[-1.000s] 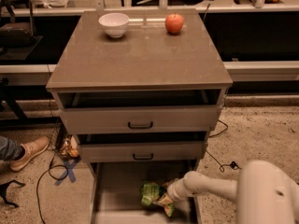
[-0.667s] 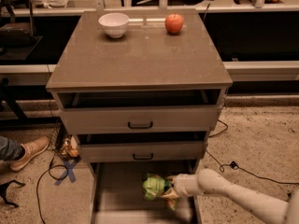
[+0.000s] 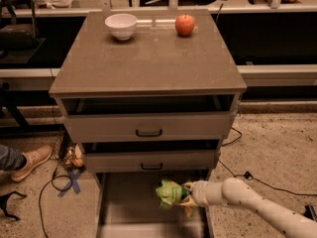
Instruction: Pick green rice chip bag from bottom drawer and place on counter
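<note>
Camera view: a white arm reaches in from the lower right. Its gripper [image 3: 184, 198] pinches the right side of the green rice chip bag [image 3: 170, 193], held over the open bottom drawer [image 3: 130, 208] near its right wall. On the counter [image 3: 148, 63] (toward the back) sit a white bowl [image 3: 121, 25] and a red apple [image 3: 184, 25].

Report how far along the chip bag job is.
Done: the wide grey-brown bottom drawer stands open and the gripper, reaching over it, is shut on the crumpled light-green foil rice chip bag. In hand: lifting the bag out. Left: carrying it up to the flat grey-brown counter, which holds a white bowl and a red apple, and releasing it.
</note>
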Controlling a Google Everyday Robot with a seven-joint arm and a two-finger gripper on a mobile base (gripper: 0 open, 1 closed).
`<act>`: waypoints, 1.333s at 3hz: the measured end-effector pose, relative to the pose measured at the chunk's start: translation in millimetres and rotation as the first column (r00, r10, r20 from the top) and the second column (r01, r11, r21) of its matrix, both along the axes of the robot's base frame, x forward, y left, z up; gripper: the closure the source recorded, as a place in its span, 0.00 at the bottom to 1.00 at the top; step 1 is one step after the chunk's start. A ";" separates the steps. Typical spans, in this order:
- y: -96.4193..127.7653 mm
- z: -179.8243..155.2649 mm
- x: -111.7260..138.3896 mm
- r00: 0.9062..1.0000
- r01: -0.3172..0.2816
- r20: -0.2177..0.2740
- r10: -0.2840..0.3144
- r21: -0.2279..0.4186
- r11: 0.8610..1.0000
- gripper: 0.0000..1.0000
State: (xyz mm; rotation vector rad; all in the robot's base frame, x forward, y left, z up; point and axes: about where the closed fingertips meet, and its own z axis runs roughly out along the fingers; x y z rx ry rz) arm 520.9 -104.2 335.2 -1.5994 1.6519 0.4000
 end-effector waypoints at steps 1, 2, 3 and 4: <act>-16.3 25.0 9.9 0.999 0.007 0.037 -0.008 0.030 1.000 1.00; -48.4 107.6 25.2 0.987 0.003 0.159 -0.002 -0.008 1.000 1.00; -71.5 165.9 37.2 0.972 0.004 0.234 0.009 -0.054 0.999 1.00; -82.8 230.0 47.6 0.952 0.008 0.306 0.026 -0.110 0.994 1.00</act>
